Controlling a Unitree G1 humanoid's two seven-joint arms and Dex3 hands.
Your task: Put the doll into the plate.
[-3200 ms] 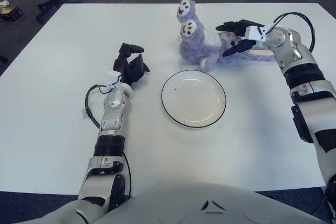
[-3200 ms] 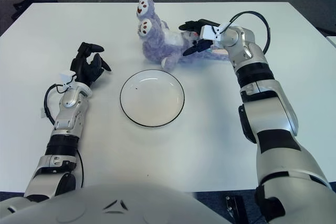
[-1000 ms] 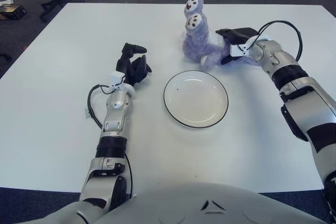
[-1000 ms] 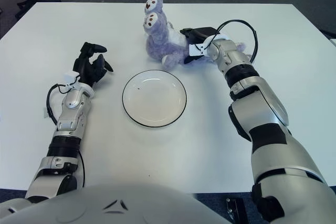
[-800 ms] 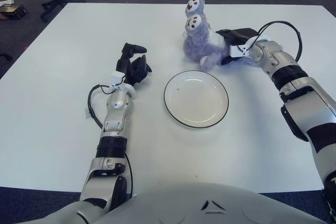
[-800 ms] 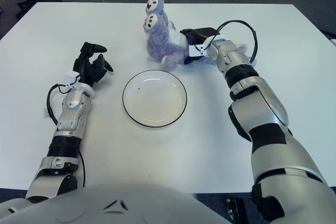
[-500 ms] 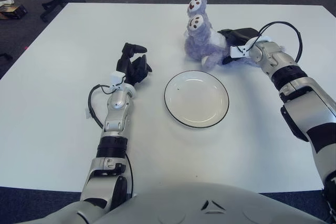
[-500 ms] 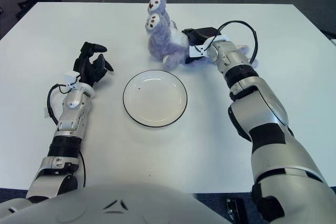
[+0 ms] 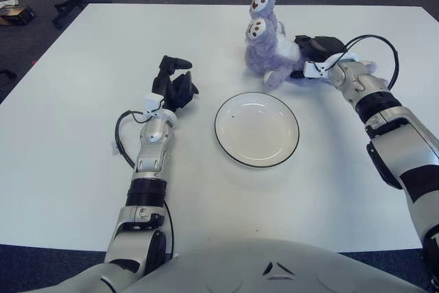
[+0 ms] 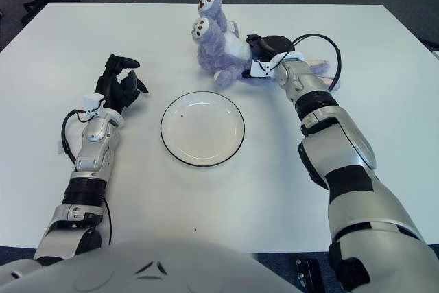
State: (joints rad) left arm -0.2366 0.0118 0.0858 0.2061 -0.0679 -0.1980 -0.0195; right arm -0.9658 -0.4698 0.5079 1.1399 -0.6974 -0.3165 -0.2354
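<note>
I see my right hand (image 9: 317,50) closed on the purple doll (image 9: 266,44) at the far side of the white counter (image 9: 68,142), its dark fingers wrapped into the plush body. The doll sits behind the plate (image 9: 256,129), just beyond its far rim and not in it. My left hand (image 9: 174,84) shows left of the plate, fingers curled and holding nothing

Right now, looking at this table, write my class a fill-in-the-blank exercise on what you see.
1. The right hand grips the purple ____.
2. The doll lies beyond the round ____.
3. The plate holds ____.
4. The left hand shows to the plate's ____.

Missing words: doll; plate; nothing; left
</note>
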